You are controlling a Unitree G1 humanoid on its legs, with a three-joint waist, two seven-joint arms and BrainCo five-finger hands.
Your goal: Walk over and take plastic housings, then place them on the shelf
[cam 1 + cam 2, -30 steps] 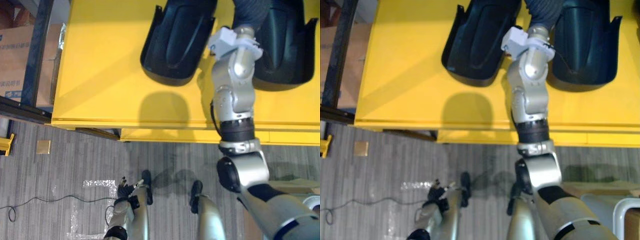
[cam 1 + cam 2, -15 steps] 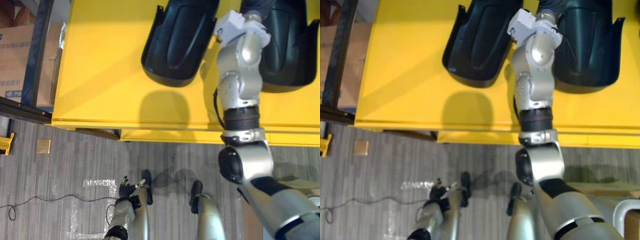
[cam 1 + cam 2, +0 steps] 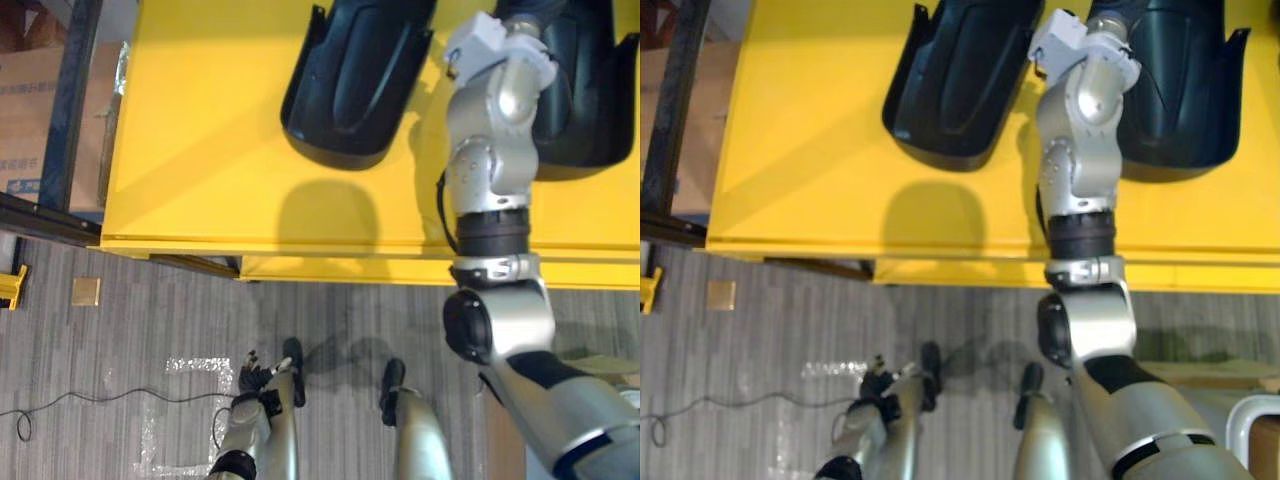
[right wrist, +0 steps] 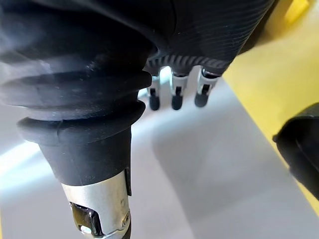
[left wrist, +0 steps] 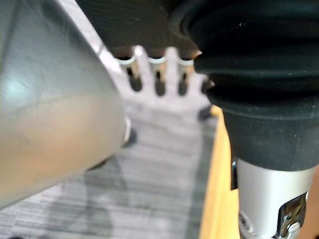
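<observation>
Two black plastic housings lie hollow side up on the yellow table point(image 3: 210, 150), one toward the middle point(image 3: 355, 80) and one at the right point(image 3: 590, 90). My right arm reaches across the table between them, and its dark wrist cover point(image 3: 525, 8) meets the far edge of the picture. In the right wrist view my right hand point(image 4: 174, 94) is open, its fingers straight and holding nothing, over a grey surface with a housing's edge point(image 4: 304, 149) beside it. My left hand point(image 3: 250, 378) hangs low over the floor, fingers point(image 5: 157, 74) straight and empty.
A dark shelf frame point(image 3: 60, 120) with a cardboard box point(image 3: 25, 110) behind it stands left of the table. On the grey floor lie a small yellow square point(image 3: 85, 292) and white tape marks point(image 3: 190, 368).
My right arm has stretched further across the table, its wrist moving away from me and slightly right between the housings. The housings and my left hand have stayed put.
</observation>
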